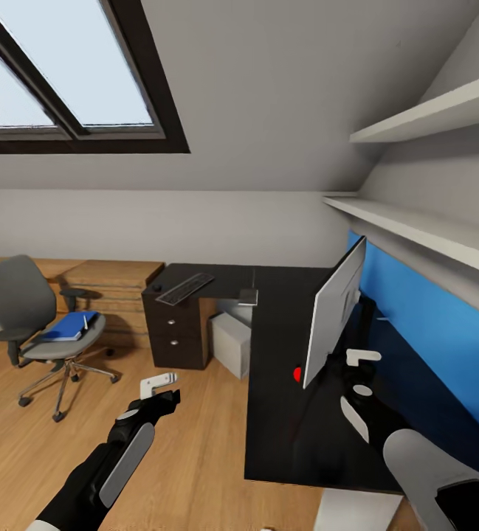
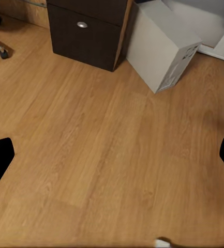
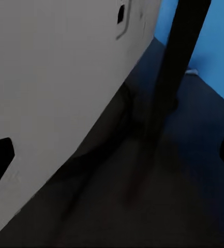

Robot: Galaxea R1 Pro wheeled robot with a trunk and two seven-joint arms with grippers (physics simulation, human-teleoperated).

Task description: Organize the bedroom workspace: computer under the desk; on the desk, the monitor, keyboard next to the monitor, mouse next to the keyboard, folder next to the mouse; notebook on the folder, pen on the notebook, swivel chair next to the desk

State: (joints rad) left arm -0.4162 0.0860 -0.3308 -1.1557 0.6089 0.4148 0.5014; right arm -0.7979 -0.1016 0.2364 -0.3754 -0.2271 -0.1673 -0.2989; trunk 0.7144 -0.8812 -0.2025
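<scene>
**Reaching Behind the Screen**

Reaching in behind the monitor (image 1: 335, 310), the right tool (image 1: 362, 375) hangs just over the desk (image 1: 283, 428). Its two fingers stand wide apart and hold nothing. In the right wrist view the grey back of the monitor (image 3: 49, 93) is very close, and its thin black stand (image 3: 168, 77) rises in front of the blue back panel (image 3: 220, 46).

The left tool (image 1: 162, 385) hovers over the wooden floor (image 1: 195, 457), beside the desk. It is wide open too, and empty. Its camera looks down at the computer (image 2: 161, 44), which sits on the floor next to the dark cabinet (image 2: 88, 28).

The monitor stands on the desk, turned side-on. The step looks like turning or straightening it. To do that well, the right tool should grip the stand low down and move slowly, so the screen does not tip.

Farther off, the keyboard (image 1: 185, 287) lies on the far end of the desk, with the notebook (image 1: 248, 296) near it. The folder (image 1: 68, 325) rests on the swivel chair (image 1: 25, 317), well away from the desk.
</scene>
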